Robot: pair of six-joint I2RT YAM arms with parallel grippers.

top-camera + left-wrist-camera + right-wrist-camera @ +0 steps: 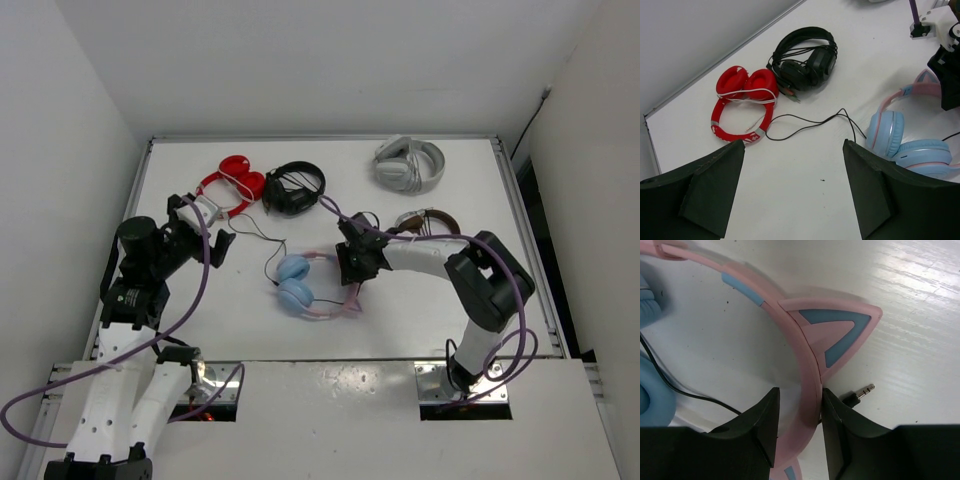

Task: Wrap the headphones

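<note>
The headphones lie in the middle of the table, light blue ear cups to the left and pink cat-ear headband to the right. They also show in the left wrist view. The thin black cable trails loose from the cups towards the red pair. Its plug lies on the table beside my right fingers. My right gripper is shut on the headband just below a cat ear, low over the table. My left gripper is open and empty, above bare table left of the cups.
A red pair with its white cable wrapped and a black pair lie at the back left. A white-grey pair lies at the back right, and a brown-and-silver pair sits behind my right arm. White walls surround the table.
</note>
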